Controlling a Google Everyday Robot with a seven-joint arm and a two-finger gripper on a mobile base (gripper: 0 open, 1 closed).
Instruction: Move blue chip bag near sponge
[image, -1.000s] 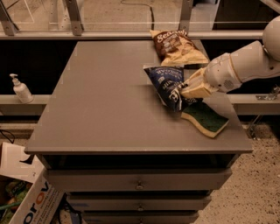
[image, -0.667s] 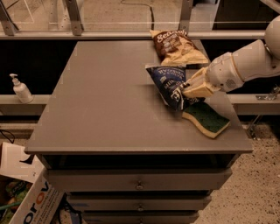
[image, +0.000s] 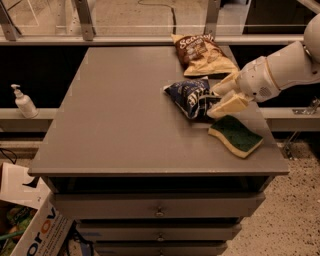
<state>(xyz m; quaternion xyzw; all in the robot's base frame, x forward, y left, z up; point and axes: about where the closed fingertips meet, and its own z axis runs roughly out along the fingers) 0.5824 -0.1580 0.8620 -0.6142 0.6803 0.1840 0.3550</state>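
Note:
The blue chip bag (image: 189, 94) lies on the grey table (image: 120, 115), right of centre, its white lettering facing up. The sponge (image: 235, 135), green top over pale yellow foam, lies flat just right of and in front of the bag, a small gap apart. My gripper (image: 219, 97) reaches in from the right at the bag's right end, just above the sponge's far corner. Its two pale fingers (image: 229, 105) stand apart, with the dark end of the bag between them. The bag rests on the table.
A brown-and-tan chip bag (image: 202, 54) lies at the back right of the table, behind the blue bag. My white arm (image: 280, 72) spans the right edge. A soap dispenser (image: 22, 101) stands on a ledge to the left. Boxes (image: 30, 225) sit on the floor at front left.
The blue bag has settled flatter on the table. The blue bag stays by the sponge, and the fingers look much wider apart than before.

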